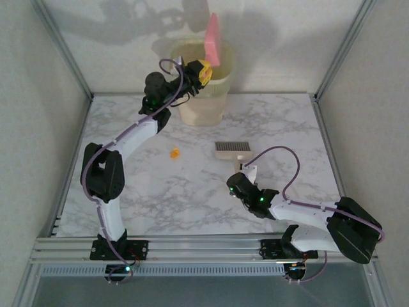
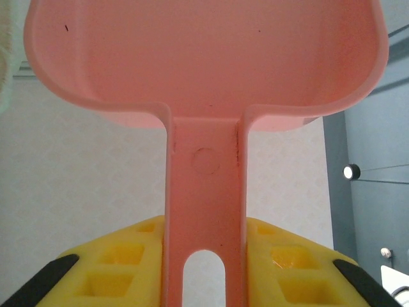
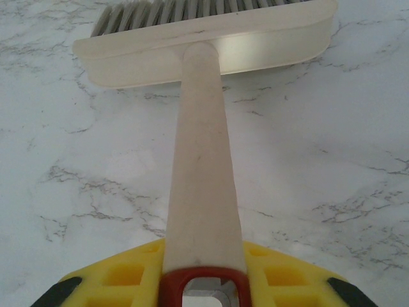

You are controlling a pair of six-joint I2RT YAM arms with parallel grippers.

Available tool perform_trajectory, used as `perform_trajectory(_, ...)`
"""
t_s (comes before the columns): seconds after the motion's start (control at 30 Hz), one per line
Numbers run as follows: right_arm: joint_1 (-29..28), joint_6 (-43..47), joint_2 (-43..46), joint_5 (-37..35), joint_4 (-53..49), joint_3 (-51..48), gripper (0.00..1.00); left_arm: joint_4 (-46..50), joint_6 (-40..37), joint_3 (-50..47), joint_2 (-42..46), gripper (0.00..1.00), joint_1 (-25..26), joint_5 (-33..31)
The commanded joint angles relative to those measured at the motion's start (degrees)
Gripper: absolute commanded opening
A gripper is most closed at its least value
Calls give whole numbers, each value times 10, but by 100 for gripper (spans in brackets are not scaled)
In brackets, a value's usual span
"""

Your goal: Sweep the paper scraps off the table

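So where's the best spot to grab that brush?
Grip the brush by the tail of its handle, coming from the near side, as the right gripper does. The handle is slim, straight and points back toward the arm; the wide bristle head lies at the far end.

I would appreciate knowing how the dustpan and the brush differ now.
The dustpan is pink; the brush is pale, grey-bristled. The dustpan is lifted upright in the left gripper; the brush sits low by the table in the right gripper. Both are clamped by their handles.
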State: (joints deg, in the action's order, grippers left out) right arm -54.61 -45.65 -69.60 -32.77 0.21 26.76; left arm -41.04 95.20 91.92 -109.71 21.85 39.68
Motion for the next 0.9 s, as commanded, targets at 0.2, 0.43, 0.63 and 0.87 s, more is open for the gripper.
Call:
perform_trajectory(0.2, 4, -7, 0, -16, 5, 10, 0, 73, -145, -18, 79, 0, -1, 0)
perform_trajectory(0.43, 4, -5, -5, -16, 6, 13, 0, 348, -466, 3, 178, 0, 41, -97)
perform_trajectory(0.63, 4, -6, -8, -18, 0, 17, 0, 409, -640, -77, 283, 0, 140, -288)
perform_trajectory(0.87, 4, -16, 11, -23, 2, 4, 0, 425, -692, -204, 380, 0, 236, -459)
